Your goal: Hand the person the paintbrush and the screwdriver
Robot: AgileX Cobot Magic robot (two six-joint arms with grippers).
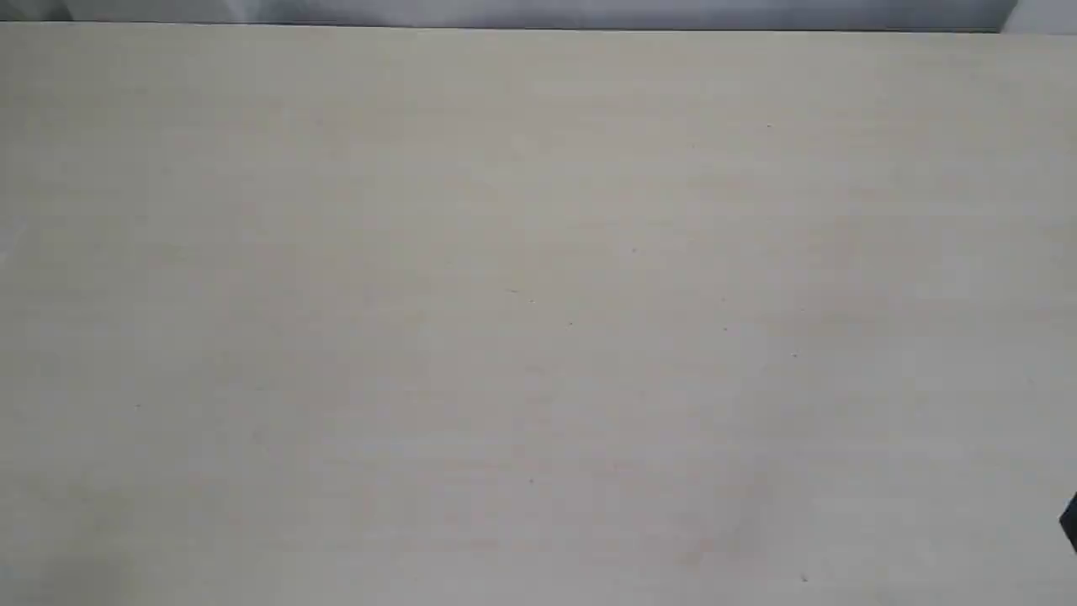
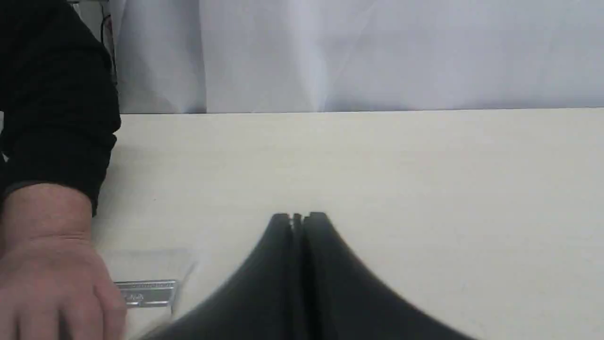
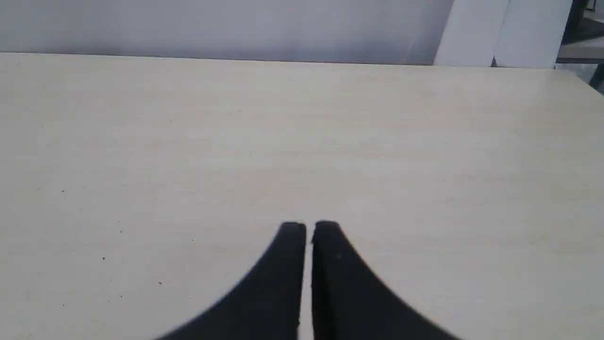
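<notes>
In the left wrist view the person's hand (image 2: 47,278), with a dark sleeve above it, rests on the paintbrush (image 2: 146,292). Only the brush's silver ferrule and blurred pale bristles show; its handle is hidden under the hand. My left gripper (image 2: 297,218) is shut with nothing held, hanging over the table beside the brush and apart from it. My right gripper (image 3: 309,226) is shut and empty, with a hairline gap between its black fingers, above bare tabletop. The screwdriver is out of view in every frame. Neither gripper's fingertips show in the exterior view.
The pale wooden table (image 1: 538,303) fills the exterior view, its far edge (image 1: 538,28) against a white backdrop. A small dark shape (image 1: 1069,522) pokes in at that view's right edge. White panels (image 3: 500,33) stand beyond the table's far corner.
</notes>
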